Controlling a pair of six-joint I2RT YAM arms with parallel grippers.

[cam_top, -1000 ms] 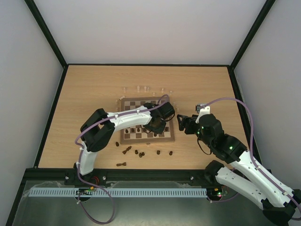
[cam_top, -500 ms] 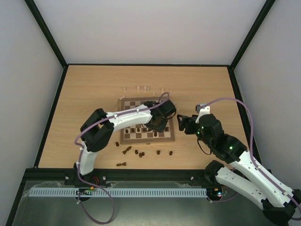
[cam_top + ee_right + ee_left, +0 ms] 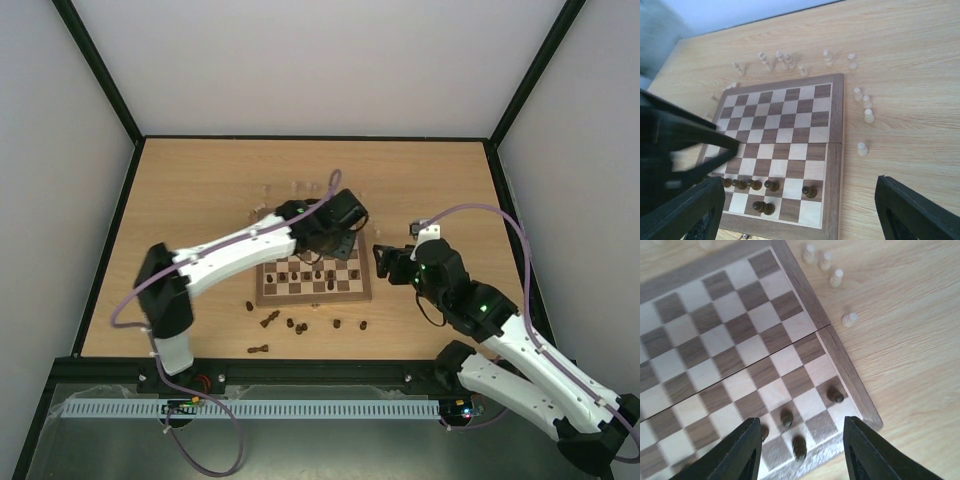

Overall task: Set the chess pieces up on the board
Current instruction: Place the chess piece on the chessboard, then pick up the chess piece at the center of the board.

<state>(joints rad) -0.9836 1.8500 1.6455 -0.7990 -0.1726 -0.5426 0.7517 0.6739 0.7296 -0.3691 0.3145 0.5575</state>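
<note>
Change: the left gripper [image 3: 801, 432] has pulled away from the near rows of the board [image 3: 345, 292] toward its far half, and its arm is stretched out longer.
Loose dark pieces [image 3: 300, 325]: scattered on the table [image 3: 200, 200], just before the board's near edge.
Board: flat, with standing dark pieces [image 3: 771, 185] on its two nearest rows.
Right gripper [image 3: 800, 195]: fingers wide apart and empty, just off the board's right edge.
Left gripper: fingers spread with nothing between them, above the board's right side.
Pale pieces [image 3: 862, 148]: off the board, along its right and far edges.

High rear overview; both wrist cameras angled down onto the board [image 3: 837, 115]
</note>
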